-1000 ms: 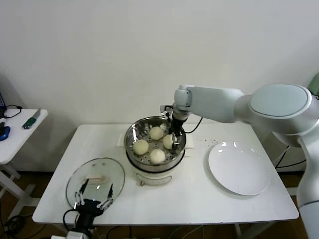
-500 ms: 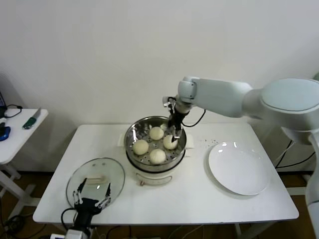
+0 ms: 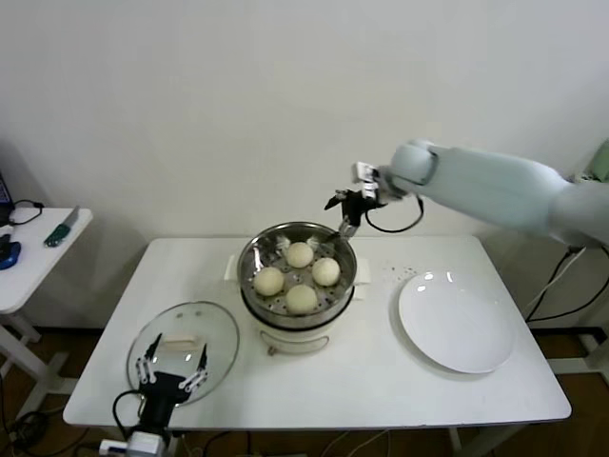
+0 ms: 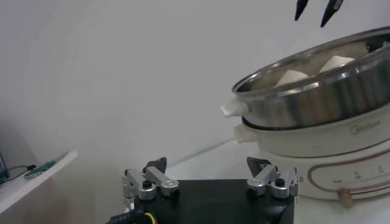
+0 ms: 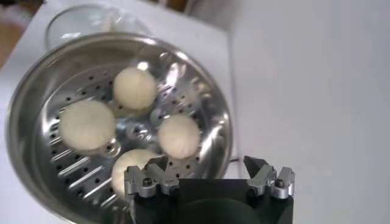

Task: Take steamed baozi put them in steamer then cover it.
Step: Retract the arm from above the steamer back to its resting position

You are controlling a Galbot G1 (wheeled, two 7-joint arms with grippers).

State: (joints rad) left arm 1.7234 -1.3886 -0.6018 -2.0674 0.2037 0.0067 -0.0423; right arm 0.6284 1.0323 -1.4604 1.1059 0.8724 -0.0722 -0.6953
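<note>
Four soft buns (image 3: 300, 276) are sitting in the steamer (image 3: 297, 249) below the right gripper's (image 3: 344, 202) wide, empty fingers, while the left gripper's (image 3: 171, 366) wide fingers are hovering at the fragile, slippery glass lid (image 3: 183, 345), probably best gripped by its handle.

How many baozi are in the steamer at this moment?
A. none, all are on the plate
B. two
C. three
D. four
D: four baozi sit on the perforated floor of the steamer, and the plate holds none.
</note>
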